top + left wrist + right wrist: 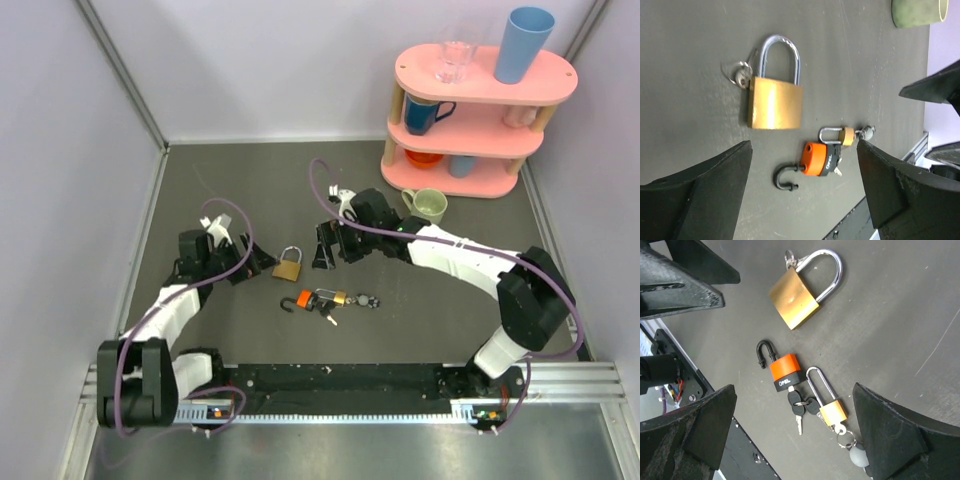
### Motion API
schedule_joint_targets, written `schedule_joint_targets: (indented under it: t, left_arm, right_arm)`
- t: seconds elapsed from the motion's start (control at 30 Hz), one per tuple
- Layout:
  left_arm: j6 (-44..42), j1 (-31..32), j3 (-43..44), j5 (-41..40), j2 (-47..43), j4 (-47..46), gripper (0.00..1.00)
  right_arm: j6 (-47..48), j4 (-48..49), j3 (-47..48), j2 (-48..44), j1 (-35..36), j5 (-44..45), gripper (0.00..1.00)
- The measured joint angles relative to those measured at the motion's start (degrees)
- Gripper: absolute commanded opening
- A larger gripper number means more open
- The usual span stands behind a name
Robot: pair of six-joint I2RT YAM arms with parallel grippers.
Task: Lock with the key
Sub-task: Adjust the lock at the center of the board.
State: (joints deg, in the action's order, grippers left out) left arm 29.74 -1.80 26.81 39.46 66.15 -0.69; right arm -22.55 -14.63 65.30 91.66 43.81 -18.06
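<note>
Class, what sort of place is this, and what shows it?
Probably a robotics test cell: white walls round a grey table, two arms bolted to a rail, staged padlocks and a pink shelf of cups.

Left gripper (252,267) reaches in low from the left, fingers spread wide, holding nothing. Right gripper (336,250) faces it, arm bent in a long arc, fingers wide apart too, empty.

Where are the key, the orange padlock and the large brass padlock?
key (798,424): right wrist view, on its silver blade.
orange padlock (784,367): right wrist view, orange body.
large brass padlock (793,303): right wrist view, brass body.
</note>
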Motion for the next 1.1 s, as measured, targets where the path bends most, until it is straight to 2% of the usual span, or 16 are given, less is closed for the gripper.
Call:
schedule_joint_targets:
  t: [0.2, 0.33, 0.5, 0.7, 0.9, 1.1]
  left_arm:
    - [0.3, 2.0, -3.6, 0.0, -9.2, 5.9, 0.86]
    - [2.6, 6.1, -7.1, -0.8, -15.4, 7.6, 0.79]
    - [5.7, 9.6, -11.3, -2.5, -19.2, 8.5, 0.76]
    - [7.7, 10.1, -14.2, -4.5, -18.8, 8.3, 0.68]
    - [9.0, 10.1, -15.5, -4.6, -14.6, 5.3, 0.59]
    - [10.1, 10.2, -16.2, -4.2, -10.8, 0.4, 0.59]
  right_arm:
    - [0.0, -0.3, -1.9, 0.0, 1.6, -0.2, 0.88]
    - [-0.2, -0.3, -2.0, 1.2, 2.9, -0.7, 0.81]
    - [-0.9, -0.3, -1.5, 5.2, 4.8, -1.5, 0.72]
    - [-2.3, -0.8, 1.7, 12.8, 6.3, -2.3, 0.63]
    - [-3.2, -0.9, 4.4, 15.9, 7.0, -2.8, 0.55]
    - [-3.7, -0.9, 4.9, 16.7, 7.5, -3.1, 0.49]
